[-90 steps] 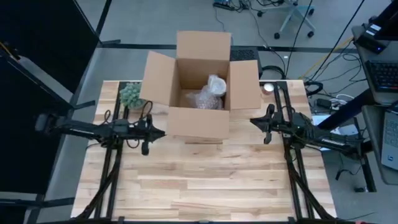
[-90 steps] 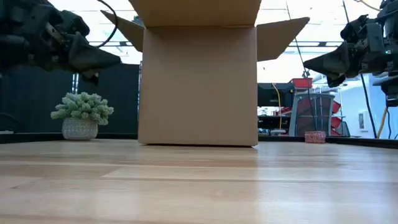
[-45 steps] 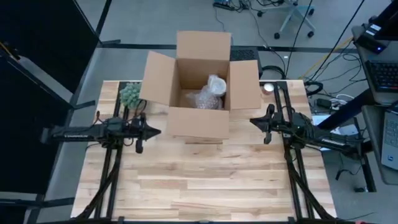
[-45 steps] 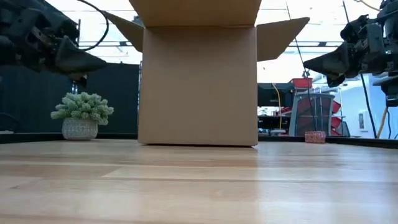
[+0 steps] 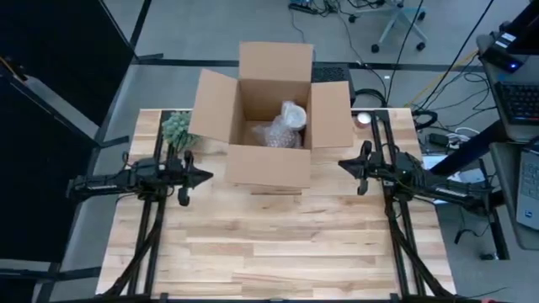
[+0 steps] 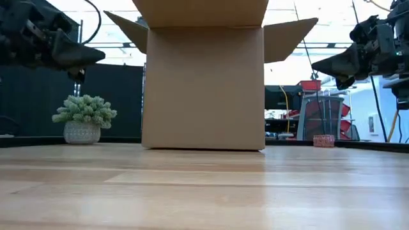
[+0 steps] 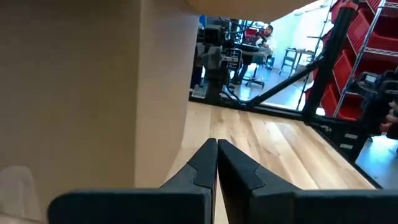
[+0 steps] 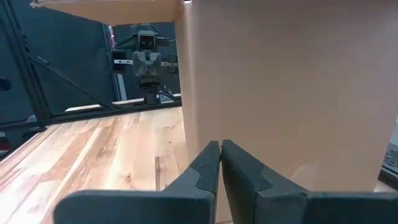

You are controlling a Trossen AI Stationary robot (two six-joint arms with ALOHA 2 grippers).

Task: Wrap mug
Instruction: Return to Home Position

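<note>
Left hand (image 5: 207, 176) sits left of centre in the high view, fingers pressed together with nothing between them; its own wrist view shows the two tips meeting in a thin line in front of the wooden tabletop, with the cardboard box (image 5: 268, 165) off to the left. Over the last second it has slid away from the box toward the left edge of the frame. The gap between its tip and the box's front corner has widened, and in the low view it now hangs higher and farther toward the upper left. Right hand (image 5: 341, 164) has not shifted in that time. It waits right of centre, just off the box's right wall, fingers likewise shut on nothing.

The wrapped mug (image 5: 282, 126) lies inside the open box in the upper middle of the high view, a pale crumpled bundle of bubble wrap on the box floor. The mug's own white shows through. All four flaps stand open.

A small potted plant (image 5: 177, 128) stands at the box's left, on the upper-left part of the tabletop (image 5: 269, 244).

With the bundle in the box and both hands empty, the job itself looks finished. The left arm's retreat reads as clearing off to rest, and the right arm seems already parked.
</note>
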